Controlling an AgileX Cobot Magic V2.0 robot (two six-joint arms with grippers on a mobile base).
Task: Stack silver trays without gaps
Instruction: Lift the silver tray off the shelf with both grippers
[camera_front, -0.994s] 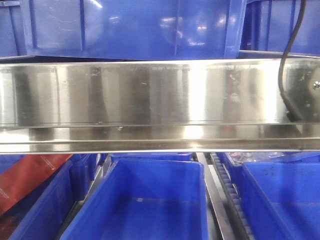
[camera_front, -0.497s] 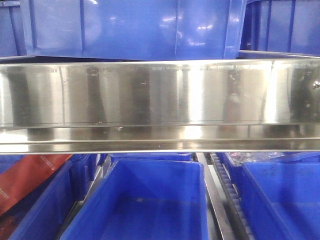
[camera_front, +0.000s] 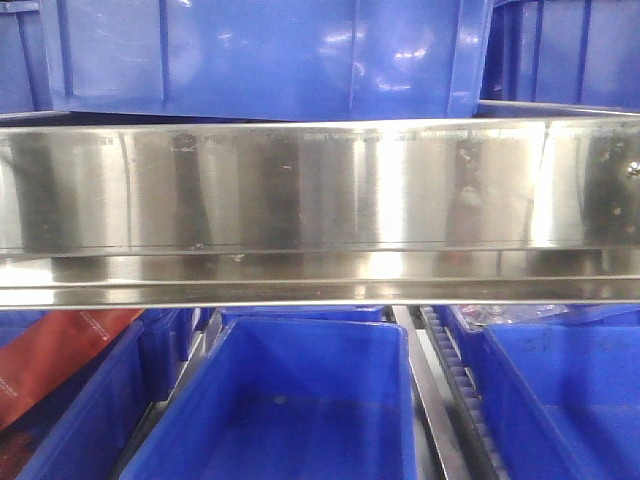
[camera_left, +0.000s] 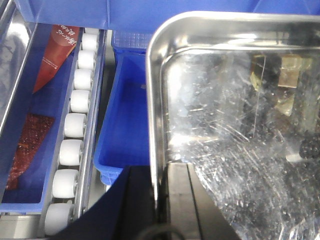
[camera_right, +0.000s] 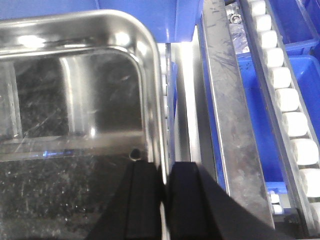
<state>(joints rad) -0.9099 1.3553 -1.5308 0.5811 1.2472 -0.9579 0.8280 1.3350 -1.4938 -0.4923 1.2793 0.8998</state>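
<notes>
A silver tray (camera_left: 240, 125) fills the right of the left wrist view, shiny and scratched, with a rounded far-left corner. My left gripper (camera_left: 159, 195) is shut on its left rim, one finger inside the tray and one outside. In the right wrist view a silver tray (camera_right: 75, 100) fills the left, its rounded far-right corner showing. My right gripper (camera_right: 164, 195) is shut on its right rim in the same way. I cannot tell whether both views show the same tray. The tray hangs above blue bins. No tray or gripper shows in the front view.
A long mirror-like steel rail (camera_front: 320, 200) with a screw crosses the front view, with blue bins above it and below it (camera_front: 290, 400). White roller tracks (camera_left: 72, 130) (camera_right: 287, 100) run beside the bins. A red packet (camera_left: 57, 55) lies in the left bin. A steel bar (camera_right: 230, 100) runs right of the tray.
A black cable that hung in front of the rail's right end earlier is gone from the front view. The reflections on the rail have shifted slightly.
</notes>
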